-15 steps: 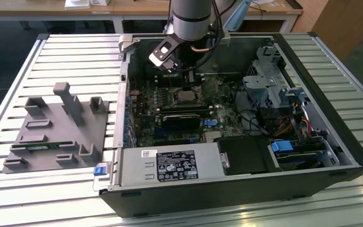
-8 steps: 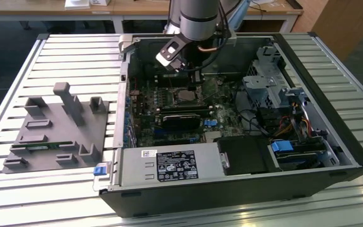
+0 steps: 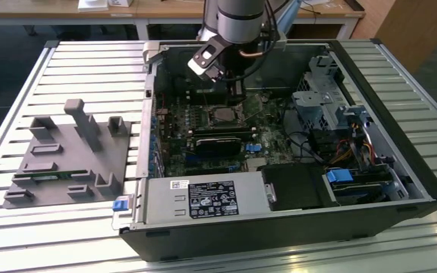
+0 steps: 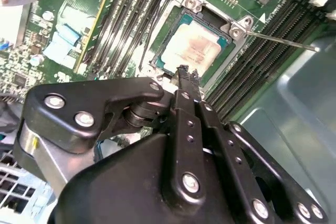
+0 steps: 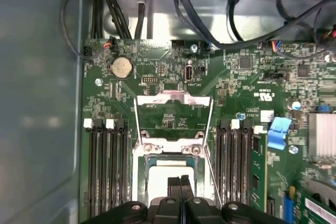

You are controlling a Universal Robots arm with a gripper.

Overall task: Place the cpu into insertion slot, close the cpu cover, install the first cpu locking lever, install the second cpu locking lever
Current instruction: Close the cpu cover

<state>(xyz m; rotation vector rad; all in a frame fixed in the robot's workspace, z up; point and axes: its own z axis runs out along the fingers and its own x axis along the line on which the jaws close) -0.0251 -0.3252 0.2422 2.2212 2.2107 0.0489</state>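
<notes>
The cpu [image 4: 197,45], a pale silvery square chip, lies in the insertion slot [image 4: 169,65] on the green motherboard; it is also seen in the first wrist view, cpu [image 5: 160,174]. The cpu cover [image 5: 173,98], a thin silvery frame with a cut-out centre, is swung open beyond the slot. A thin locking lever [image 4: 278,39] sticks out free beside the socket. My gripper [image 4: 184,71] hovers just over the chip's near edge, fingers shut together with nothing between them; in the first wrist view the gripper [image 5: 180,181] shows the same. From outside, the gripper [image 3: 235,95] hangs inside the open computer case above the socket [image 3: 222,116].
Long black memory slots [image 5: 107,166] flank the socket on both sides. Black cables [image 5: 226,19] run along the case wall past the board. A grey fixture [image 3: 66,153] lies at the exterior view's left, and the power supply box [image 3: 203,199] sits at the case's front.
</notes>
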